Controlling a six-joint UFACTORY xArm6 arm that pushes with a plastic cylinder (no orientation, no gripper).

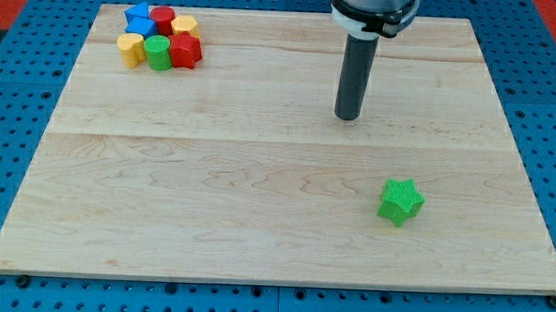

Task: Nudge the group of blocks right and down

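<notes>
Presently catalogued on the wooden board (258,174), which lies over a blue pegboard surface (19,69):

Item 1. My tip (347,117), the lower end of a straight dark rod with no fingers to open or close. It sits right of the board's centre, in the upper half, touching no block.

Item 2. Group of seven blocks, packed at the view's top left corner of the board, well apart from my tip. Back row, left to right: two blue blocks (138,20), a triangle and an angular one, exact shape unclear; red cylinder (163,19); yellow block (185,26), faceted, possibly hexagonal. Front row, left to right: yellow block (130,49), rounded, exact shape hard to make out; green cylinder (157,52); red block (186,49), angular, perhaps star-like. Neighbours in the group touch or nearly touch one another.

Item 3. Green star block (401,201), alone at the view's lower right, below and slightly right of my tip, apart from it and far from the group.

Position note: the group lies to the left of my tip and higher in the view.
</notes>
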